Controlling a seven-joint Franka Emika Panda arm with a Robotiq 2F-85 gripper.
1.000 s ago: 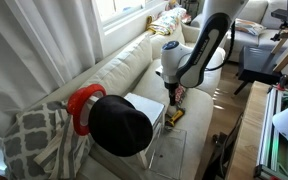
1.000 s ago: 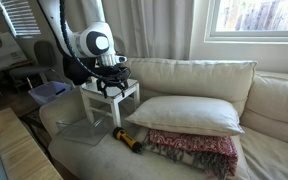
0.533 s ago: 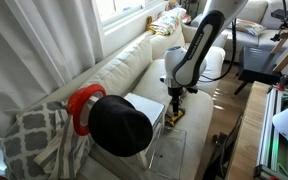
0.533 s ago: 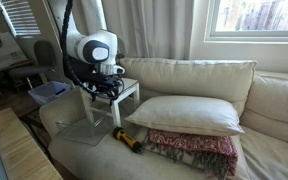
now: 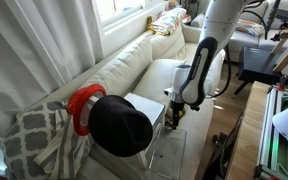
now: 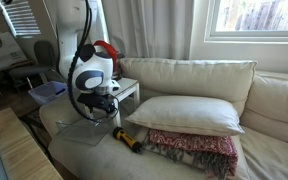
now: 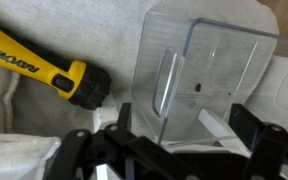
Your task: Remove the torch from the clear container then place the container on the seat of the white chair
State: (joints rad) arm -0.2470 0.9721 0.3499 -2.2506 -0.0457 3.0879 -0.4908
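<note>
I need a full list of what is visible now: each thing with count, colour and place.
torch: one, yellow and black, lying on the sofa seat beside the container.
container: one, clear, on the seat below the hand.
sofa: one, cream-white, across the scene.
pillow: one, cream, on the blanket.
blanket: one, red patterned, on the seat.
small table: one, white, behind the container.
hand: one, black, open, over the container.

Over the preceding second the arm [image 5: 200, 68] folded downward, and the gripper [image 6: 100, 108] descended from the height of the small white table [image 6: 128, 87] to a position low over the seat. The clear container [image 6: 82, 131] thereby came to lie directly beneath the gripper, and the torch [image 6: 130, 142] just beside it.
</note>
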